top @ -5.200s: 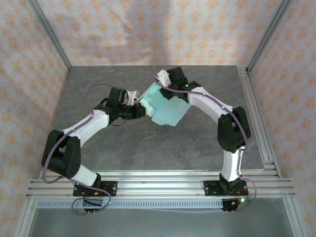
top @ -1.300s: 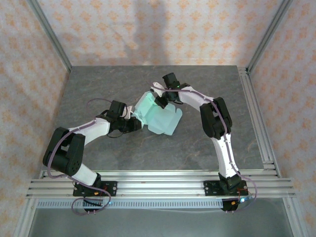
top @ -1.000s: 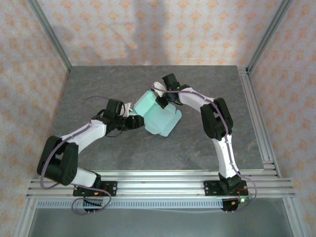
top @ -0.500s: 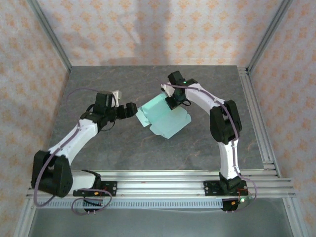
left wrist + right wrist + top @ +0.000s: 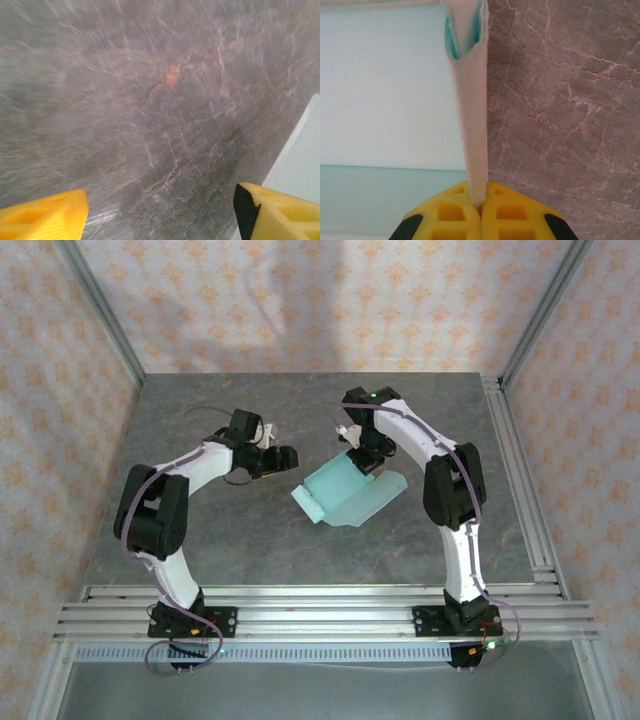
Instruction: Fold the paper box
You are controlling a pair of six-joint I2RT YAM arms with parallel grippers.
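Pinching the box (image 5: 343, 496) by its far edge with the right gripper (image 5: 367, 457), closed tight on a thin fold of card. From the right wrist: gripper (image 5: 481, 200) clamped on an upright, double-layered strip, a pale mint panel (image 5: 390, 90) spread to the left of it, bare table (image 5: 560, 100) to the right. Sitting at mid-table (image 5: 200, 520), just right of centre, partly folded, with a lighter panel bowed along the right side. Left gripper (image 5: 287, 457) spread wide, holding nothing, just left of the box and apart from it, pointing toward it. From the left wrist: gripper (image 5: 160, 205) with yellow fingers (image 5: 45, 215) far apart over grey, veined table, a mint edge of the box (image 5: 302, 165) at the right border, just beside the right-hand finger.
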